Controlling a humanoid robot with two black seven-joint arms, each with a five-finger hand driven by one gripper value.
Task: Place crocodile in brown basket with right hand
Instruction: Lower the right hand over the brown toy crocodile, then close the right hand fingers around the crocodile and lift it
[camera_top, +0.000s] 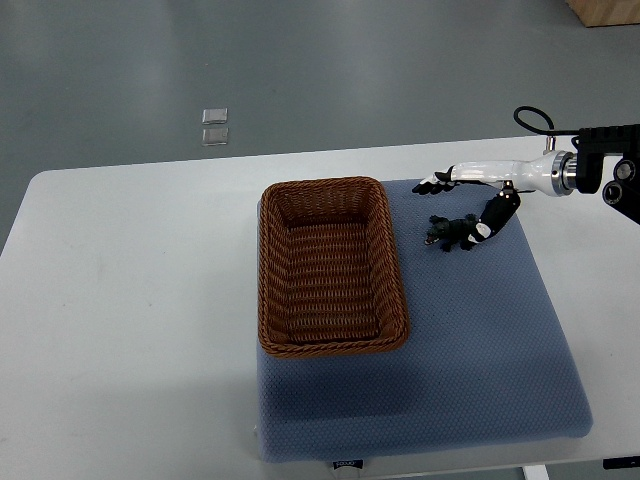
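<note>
The brown basket (267, 270), a rectangular wicker one, stood on the left part of a blue mat (450, 360) that covered the right half of a white table (130, 300). Nothing lay inside it; only its woven floor and walls showed.

The crocodile (450, 233), a small dark toy, lay on the mat just to the right of the basket's far right corner, outside the rim and apart from it.

The right hand (490, 175) reached in from the right edge, at the far side of the mat, just above the toy. Its long fingers (436, 184) were stretched out towards the left, apart from the thumb (497, 213), which pointed down and towards the near side. The thumb's tip met the right end of the crocodile, while the fingers passed on its far side without closing round it, so the hand was spread and gripped nothing.

On the grey floor beyond the table lay two small clear squares (214, 127), and the corner of a wooden box (605, 10) showed at the far right.
</note>
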